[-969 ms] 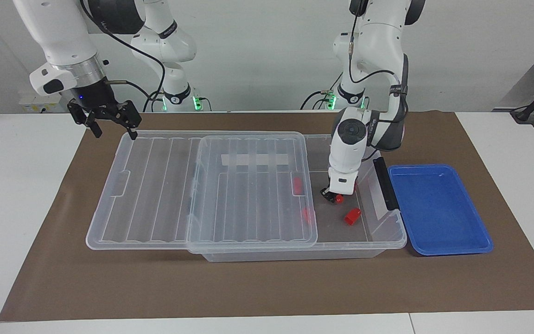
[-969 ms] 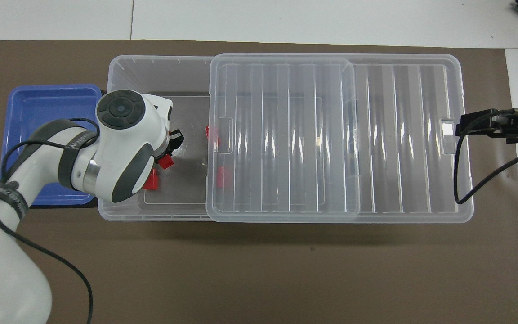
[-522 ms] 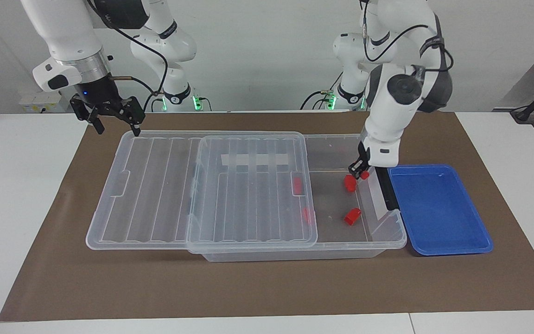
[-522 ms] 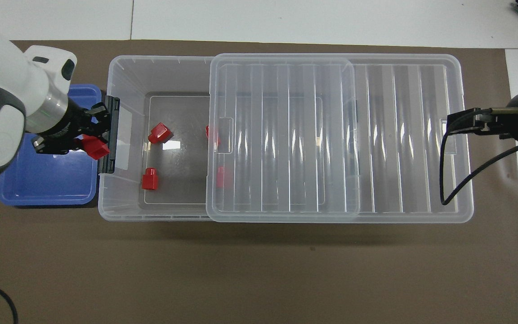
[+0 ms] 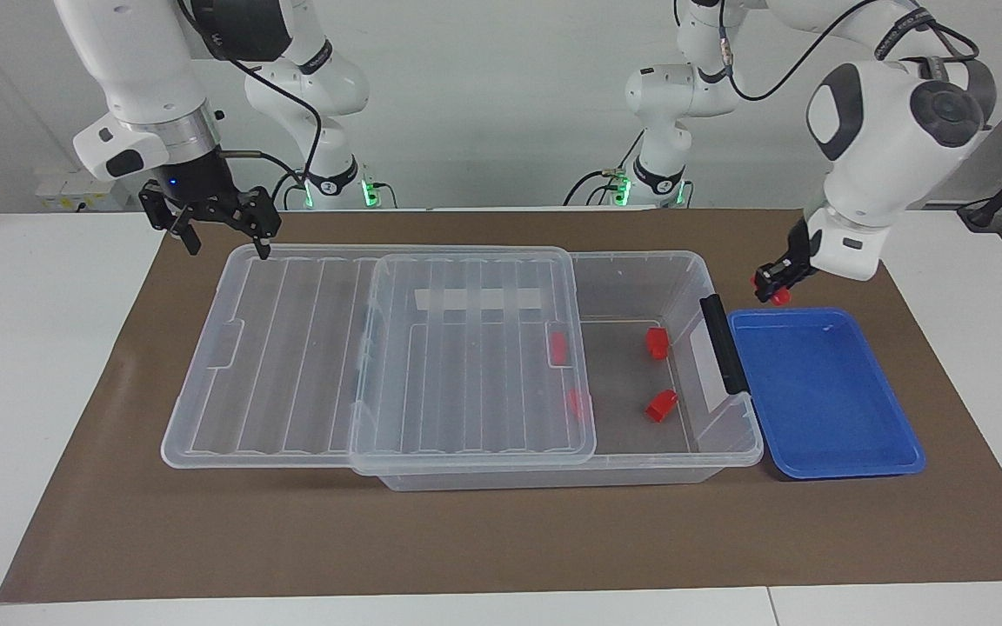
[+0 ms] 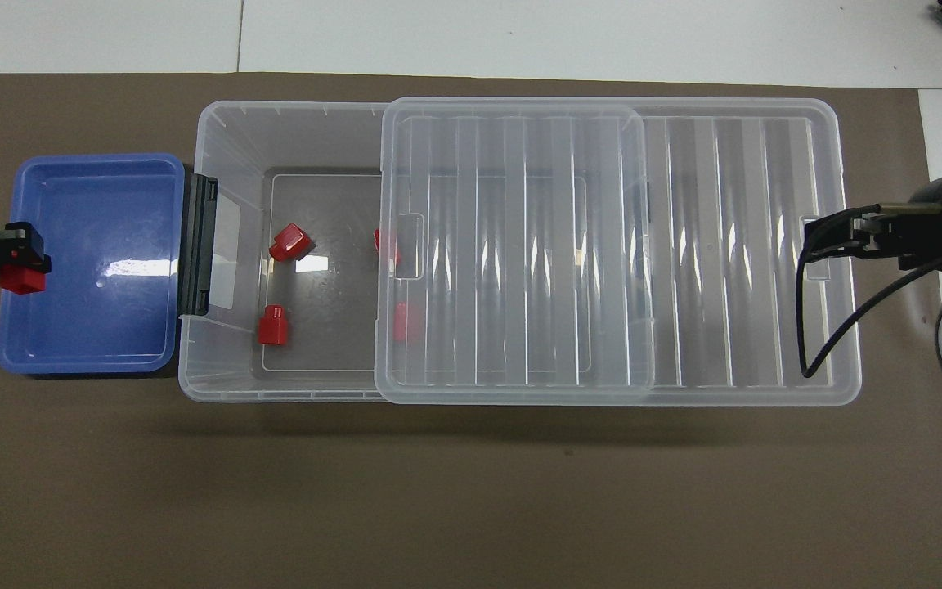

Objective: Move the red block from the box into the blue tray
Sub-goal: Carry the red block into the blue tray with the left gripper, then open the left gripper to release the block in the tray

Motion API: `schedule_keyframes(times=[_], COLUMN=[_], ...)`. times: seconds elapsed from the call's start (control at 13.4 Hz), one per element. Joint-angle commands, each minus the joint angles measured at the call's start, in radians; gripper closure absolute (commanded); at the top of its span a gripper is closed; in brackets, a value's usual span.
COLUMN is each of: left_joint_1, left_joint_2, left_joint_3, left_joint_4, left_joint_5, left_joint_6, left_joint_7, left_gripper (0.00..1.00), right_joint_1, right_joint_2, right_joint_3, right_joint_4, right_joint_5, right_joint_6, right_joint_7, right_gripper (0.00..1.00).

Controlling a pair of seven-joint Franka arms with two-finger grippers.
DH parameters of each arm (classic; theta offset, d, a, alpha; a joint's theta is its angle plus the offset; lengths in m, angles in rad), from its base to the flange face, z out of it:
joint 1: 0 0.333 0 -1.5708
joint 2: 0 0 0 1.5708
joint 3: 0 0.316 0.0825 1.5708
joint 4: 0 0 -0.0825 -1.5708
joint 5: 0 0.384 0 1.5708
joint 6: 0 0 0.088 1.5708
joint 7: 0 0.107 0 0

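left hand (image 5: 772,284) clamped on small red plastic block (image 5: 779,297), up over shallow blue plastic tray (image 5: 823,426).
right hand (image 5: 221,228) spread open w/ nothing in it, over clear ribbed lid (image 5: 292,348).

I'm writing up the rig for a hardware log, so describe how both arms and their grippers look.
Both arms have glossy white rounded shells with dark grey joint sections. The left arm shows round dark grey caps at its joints, and a black cable loops along its upper links. The right arm ends in a silver metal ring above a black wrist, with a thin black cable trailing. The left gripper and right gripper are black. Green lights glow at both bases.
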Motion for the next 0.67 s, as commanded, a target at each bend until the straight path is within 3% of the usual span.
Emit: schedule_keyframes(times=[0.0, 0.37, 0.6], left_joint_1=[0.005, 0.076, 0.076], left_joint_2=[-0.059, 0.063, 0.126], left_joint_3=[-0.007, -0.007, -0.007], left_joint_4=[-0.204, -0.293, -0.306], left_joint_5=[-0.011, -0.011, -0.011], left_joint_6=[0.244, 0.474, 0.543], left_joint_7=[0.036, 0.223, 0.249], left_gripper=[1.00, 1.00, 1.00], right_joint_1=[-0.009, -0.010, -0.010], right_joint_2=[-0.020, -0.021, -0.023], right_joint_3=[0.004, 0.003, 0.003], right_joint_4=[-0.024, -0.032, -0.035], right_joint_5=[0.017, 0.017, 0.017], right_joint_6=[0.002, 0.011, 0.013], right_joint_7=[0.021, 0.019, 0.022], right_gripper=[0.00, 0.00, 0.00])
